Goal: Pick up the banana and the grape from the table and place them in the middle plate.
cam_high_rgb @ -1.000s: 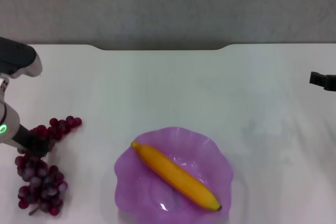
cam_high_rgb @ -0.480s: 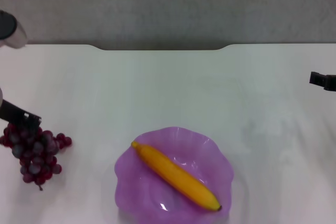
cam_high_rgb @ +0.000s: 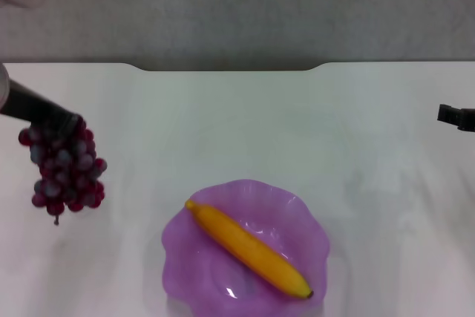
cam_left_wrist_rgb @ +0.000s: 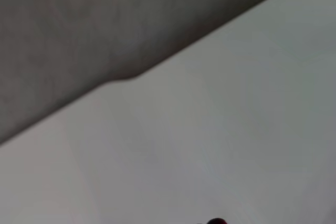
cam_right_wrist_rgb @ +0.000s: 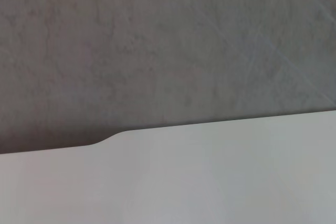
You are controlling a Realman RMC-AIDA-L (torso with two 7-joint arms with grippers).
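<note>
- In the head view we see the left gripper (cam_high_rgb: 65,122) at the far left of the table (cam_high_rgb: 237,124), clamped on the top of the grape (cam_high_rgb: 65,172), with its dark fingers closed around the upper end of the bunch.
- The grape hangs straight below the left gripper, clear of the table surface; its lowest berries and a short stem point down toward the white top.
- We place the hanging bunch well to the left of the middle plate (cam_high_rgb: 178,257) and somewhat farther from the robot than it.
- The banana (cam_high_rgb: 249,249) lies inside the middle plate, running diagonally from the plate's far left part to its near right part, with the dark tip at the near right end.
- The middle plate rests on the table at the near centre, its wavy rim fully around the banana.
- The right gripper (cam_high_rgb: 454,115) shows only as a dark piece at the right edge of the head view, well apart from the plate; we cannot tell whether its fingers are apart or together.
- In the left wrist view we see only a small dark red speck (cam_left_wrist_rgb: 215,221) of the bunch at the picture's edge, over the white table.
</note>
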